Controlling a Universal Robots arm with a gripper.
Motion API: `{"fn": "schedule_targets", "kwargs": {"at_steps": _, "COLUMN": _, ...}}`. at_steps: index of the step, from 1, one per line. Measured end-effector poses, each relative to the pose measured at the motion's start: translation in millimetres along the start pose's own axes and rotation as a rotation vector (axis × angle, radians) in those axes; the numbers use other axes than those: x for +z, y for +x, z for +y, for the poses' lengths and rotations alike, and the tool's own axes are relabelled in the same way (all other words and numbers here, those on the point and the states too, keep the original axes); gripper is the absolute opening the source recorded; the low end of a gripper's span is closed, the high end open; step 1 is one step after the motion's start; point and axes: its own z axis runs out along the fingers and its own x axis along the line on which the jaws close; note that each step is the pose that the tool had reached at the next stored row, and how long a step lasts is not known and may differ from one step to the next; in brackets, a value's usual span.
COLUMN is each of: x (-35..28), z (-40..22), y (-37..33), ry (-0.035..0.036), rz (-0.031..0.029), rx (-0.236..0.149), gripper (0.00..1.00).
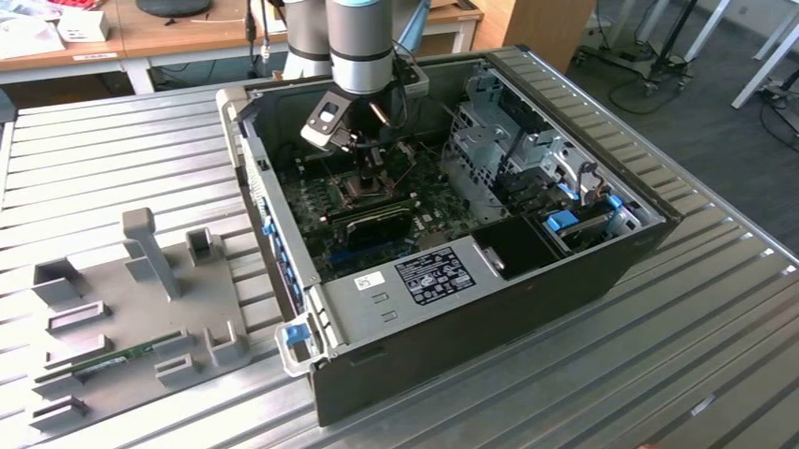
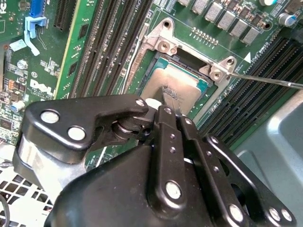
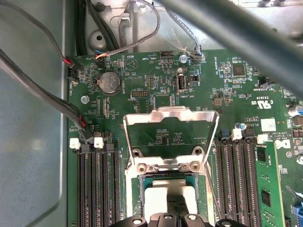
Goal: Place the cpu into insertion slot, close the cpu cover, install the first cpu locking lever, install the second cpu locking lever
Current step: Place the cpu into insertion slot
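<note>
At the exterior view's left, fixture tray [image 1: 138, 309]: grey, on the slatted table [image 1: 112, 159], with a green memory stick [image 1: 119, 358] lying in it, well apart from the work.
Computer case [image 1: 374, 365]: lies open at mid-frame, with the arm reaching down into it.
Gripper [image 2: 163, 103]: fingers drawn together and gripping nothing, the tips just over the chip's top. Contact cannot be told.
Cpu [image 2: 177, 82]: lies flat and square inside the insertion slot [image 2: 204, 85].
Cpu cover [image 3: 170, 115]: stands raised on its hinge, with the green board showing through its cut-out.
Locking lever [image 2: 270, 81]: a thin rod angled away from the socket, unlatched.
Progress: placing looks done or nearly so. The cover and both levers are left to do.
Edges: black memory slots [image 2: 109, 47] flank the socket closely on both sides, and the upright cover bounds a third.
Open room: mostly straight above the socket. Drive bays [image 1: 500, 140] crowd the exterior view's right.
</note>
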Motion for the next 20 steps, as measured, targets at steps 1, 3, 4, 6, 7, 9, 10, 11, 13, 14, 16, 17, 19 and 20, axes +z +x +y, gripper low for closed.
{"fn": "schedule_targets", "kwargs": {"at_steps": 1, "x": -1.7, "z": 0.1, "y": -0.2, "ry": 0.0003, "rz": -0.0004, "rx": 0.000, "gripper": 0.11}}
{"fn": "schedule_targets", "kwargs": {"at_steps": 3, "x": -5.8, "z": 0.3, "y": -0.4, "ry": 0.0004, "rz": -0.0007, "rx": 0.000, "gripper": 0.11}}
{"fn": "schedule_targets", "kwargs": {"at_steps": 4, "x": -8.0, "z": 0.5, "y": -0.5, "ry": 0.0004, "rz": -0.0007, "rx": 0.000, "gripper": 0.11}}
{"fn": "schedule_targets", "kwargs": {"at_steps": 6, "x": -12.5, "z": 0.8, "y": -0.7, "ry": 0.0004, "rz": -0.0008, "rx": 0.000, "gripper": 0.11}}
{"fn": "schedule_targets", "kwargs": {"at_steps": 7, "x": -14.8, "z": 0.9, "y": -0.9, "ry": 0.0004, "rz": -0.0008, "rx": 0.000, "gripper": 0.11}}
{"fn": "schedule_targets", "kwargs": {"at_steps": 9, "x": -19.8, "z": 1.3, "y": -1.1, "ry": 0.0004, "rz": -0.0008, "rx": 0.000, "gripper": 0.11}}
{"fn": "schedule_targets", "kwargs": {"at_steps": 10, "x": -22.4, "z": 1.5, "y": -1.2, "ry": 0.0003, "rz": -0.0008, "rx": 0.000, "gripper": 0.11}}
{"fn": "schedule_targets", "kwargs": {"at_steps": 11, "x": -25.1, "z": 1.7, "y": -1.4, "ry": 0.0003, "rz": -0.0008, "rx": 0.000, "gripper": 0.11}}
{"fn": "schedule_targets", "kwargs": {"at_steps": 13, "x": -29.3, "z": 1.9, "y": -1.6, "ry": 0.0005, "rz": -0.0011, "rx": 0.000, "gripper": 0.11}}
{"fn": "schedule_targets", "kwargs": {"at_steps": 14, "x": -30.5, "z": 2.0, "y": -1.6, "ry": 0.0004, "rz": -0.0010, "rx": 0.000, "gripper": 0.11}}
{"fn": "schedule_targets", "kwargs": {"at_steps": 16, "x": -31.3, "z": 2.1, "y": -1.6, "ry": 0.0003, "rz": -0.0010, "rx": 0.000, "gripper": 0.11}}
{"fn": "schedule_targets", "kwargs": {"at_steps": 17, "x": -31.3, "z": 2.1, "y": -1.6, "ry": 0.0003, "rz": -0.0009, "rx": 0.000, "gripper": 0.11}}
{"fn": "schedule_targets", "kwargs": {"at_steps": 19, "x": -31.3, "z": 2.1, "y": -1.6, "ry": 0.0003, "rz": -0.0009, "rx": 0.000, "gripper": 0.11}}
{"fn": "schedule_targets", "kwargs": {"at_steps": 20, "x": -31.4, "z": 2.1, "y": -1.7, "ry": 0.0003, "rz": -0.0009, "rx": 0.000, "gripper": 0.11}}
